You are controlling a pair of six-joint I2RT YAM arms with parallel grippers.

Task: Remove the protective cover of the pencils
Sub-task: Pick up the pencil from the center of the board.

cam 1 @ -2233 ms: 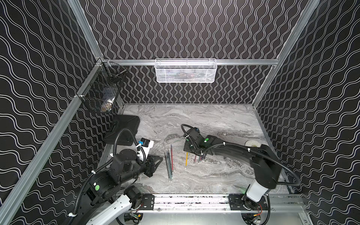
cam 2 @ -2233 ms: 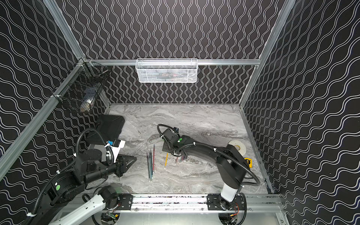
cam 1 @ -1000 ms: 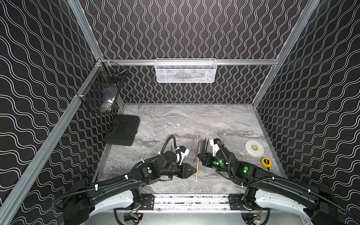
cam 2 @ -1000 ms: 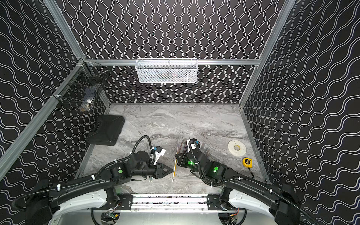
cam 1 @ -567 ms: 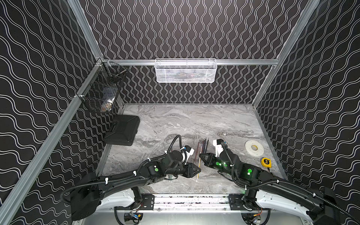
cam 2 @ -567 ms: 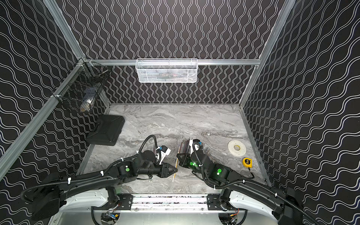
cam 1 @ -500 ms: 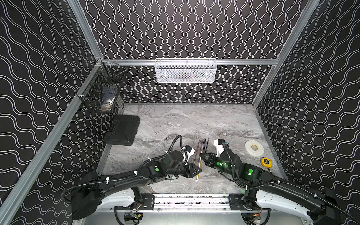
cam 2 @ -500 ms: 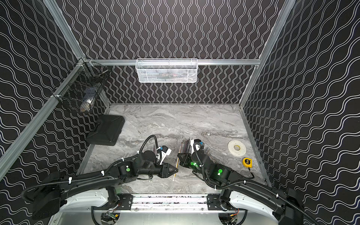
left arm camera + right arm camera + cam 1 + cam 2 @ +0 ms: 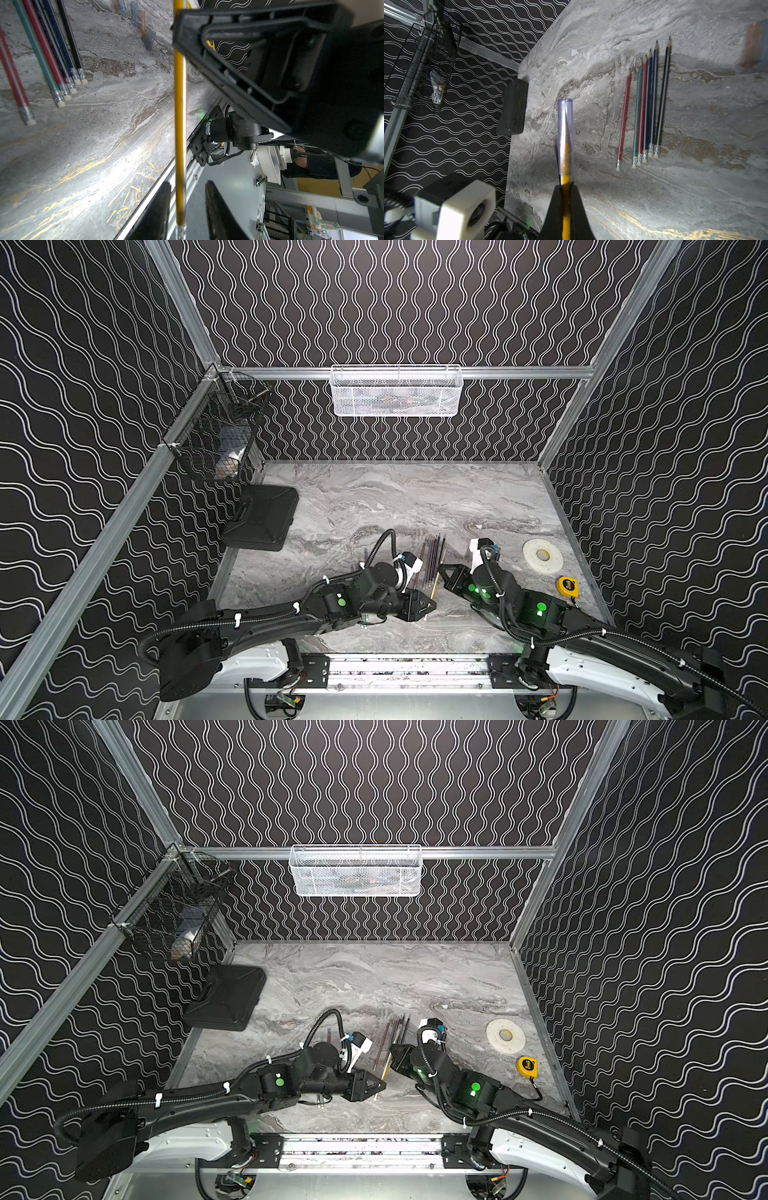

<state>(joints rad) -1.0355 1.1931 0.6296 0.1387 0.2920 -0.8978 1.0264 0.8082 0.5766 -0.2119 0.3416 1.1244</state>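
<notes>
My right gripper (image 9: 565,184) is shut on a yellow pencil (image 9: 179,124), held well above the table near its front. A clear protective cover (image 9: 565,124) sits over the pencil's sharpened end, beyond the right fingertips. My left gripper (image 9: 187,182) is open, and the pencil's other end passes between its jaws with a gap on each side. In both top views the two grippers (image 9: 432,605) (image 9: 441,570) face each other across this pencil (image 9: 434,592). Several bare pencils (image 9: 432,560) (image 9: 645,108) lie side by side just behind. Several loose clear covers (image 9: 143,25) lie in a row nearby.
A black case (image 9: 262,516) lies at the back left of the table. A white tape roll (image 9: 542,556) and a yellow tape measure (image 9: 567,585) lie to the right. A white mesh basket (image 9: 397,391) and a black wire basket (image 9: 220,431) hang on the walls.
My left gripper has moved right until its jaws stand around the yellow pencil's end. The right gripper has kept its hold and shifted slightly right and up.
</notes>
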